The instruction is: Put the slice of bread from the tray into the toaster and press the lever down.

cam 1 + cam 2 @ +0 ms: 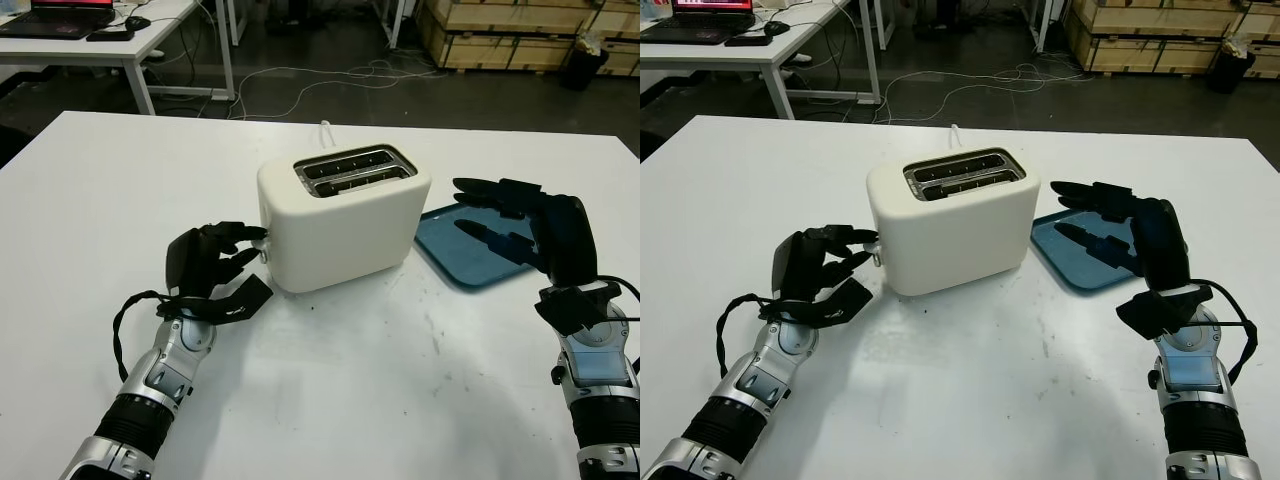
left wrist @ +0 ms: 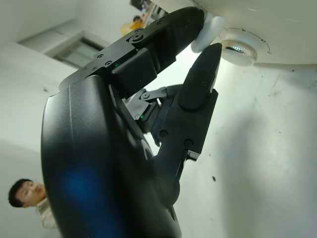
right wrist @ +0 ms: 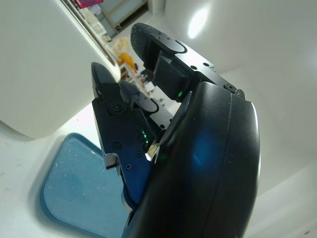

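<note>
While the tray lies bare on the worktop, something dark sits in the toaster slots, judged to be the bread, so loading appears done. Only the press seems left: left hand, fingers curled and holding nothing, touches the lever at the toaster's end. Right hand, released, hovers over the tray.

Left hand reaches forward with fingers curled; right hand hovers open, palm inward.
</note>
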Controlling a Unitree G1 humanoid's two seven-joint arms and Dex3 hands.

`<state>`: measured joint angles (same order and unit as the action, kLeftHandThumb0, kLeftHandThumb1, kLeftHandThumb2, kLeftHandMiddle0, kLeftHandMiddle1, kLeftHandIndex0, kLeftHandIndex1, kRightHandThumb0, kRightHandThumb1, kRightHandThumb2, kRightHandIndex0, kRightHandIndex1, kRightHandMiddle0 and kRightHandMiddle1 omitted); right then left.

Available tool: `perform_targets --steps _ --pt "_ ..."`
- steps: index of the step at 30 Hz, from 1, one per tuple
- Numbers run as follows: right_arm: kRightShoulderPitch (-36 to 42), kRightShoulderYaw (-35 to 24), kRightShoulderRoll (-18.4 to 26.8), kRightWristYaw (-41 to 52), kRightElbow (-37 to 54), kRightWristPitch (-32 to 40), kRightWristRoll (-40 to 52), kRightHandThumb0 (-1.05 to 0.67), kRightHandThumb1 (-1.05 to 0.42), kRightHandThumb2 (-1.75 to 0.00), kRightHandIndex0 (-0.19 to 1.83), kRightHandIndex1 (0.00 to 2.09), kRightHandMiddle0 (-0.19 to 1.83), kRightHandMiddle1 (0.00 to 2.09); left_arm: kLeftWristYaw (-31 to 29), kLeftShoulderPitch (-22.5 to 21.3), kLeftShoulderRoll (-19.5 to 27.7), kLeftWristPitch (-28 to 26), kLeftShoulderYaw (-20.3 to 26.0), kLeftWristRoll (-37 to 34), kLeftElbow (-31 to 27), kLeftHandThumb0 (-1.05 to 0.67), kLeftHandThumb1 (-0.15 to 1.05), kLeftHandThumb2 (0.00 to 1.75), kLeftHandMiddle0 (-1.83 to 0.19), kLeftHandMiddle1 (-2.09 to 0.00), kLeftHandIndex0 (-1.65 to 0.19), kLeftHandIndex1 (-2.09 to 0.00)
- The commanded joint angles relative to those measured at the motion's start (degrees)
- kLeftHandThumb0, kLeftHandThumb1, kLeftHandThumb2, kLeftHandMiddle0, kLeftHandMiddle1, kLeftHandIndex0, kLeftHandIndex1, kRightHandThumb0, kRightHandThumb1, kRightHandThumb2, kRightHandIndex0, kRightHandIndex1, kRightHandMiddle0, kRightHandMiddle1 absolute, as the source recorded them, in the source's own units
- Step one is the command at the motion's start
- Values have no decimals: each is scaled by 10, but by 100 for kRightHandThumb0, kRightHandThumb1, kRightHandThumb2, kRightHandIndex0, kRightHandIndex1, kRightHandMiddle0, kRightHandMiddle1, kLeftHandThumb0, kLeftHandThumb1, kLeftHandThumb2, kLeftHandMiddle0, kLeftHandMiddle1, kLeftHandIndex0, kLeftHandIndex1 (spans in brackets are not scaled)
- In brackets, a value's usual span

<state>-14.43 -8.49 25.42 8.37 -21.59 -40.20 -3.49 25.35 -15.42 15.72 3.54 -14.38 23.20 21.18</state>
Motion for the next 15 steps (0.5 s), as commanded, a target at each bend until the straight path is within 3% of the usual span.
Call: perform_targets --steps 1,7,15 --pt "-10 -4 18 3 -8 -24 -10 -17 -82 0 105 1 92 0 -243 13 -58 -165 -120 15 79 -17 92 7 -87 -106 -117 -3" --pt "-8 -1 14 12 -4 -14 2 -15 -83 0 103 0 92 0 -255 20 -37 -166 -125 17 38 -17 92 6 -85 -110 -116 -2" --pt "-6 -2 12 10 -1 -13 -2 -12 -82 0 102 0 91 0 -257 31 9 -189 -118 34 -71 -23 90 1 -85 -108 -117 -2"
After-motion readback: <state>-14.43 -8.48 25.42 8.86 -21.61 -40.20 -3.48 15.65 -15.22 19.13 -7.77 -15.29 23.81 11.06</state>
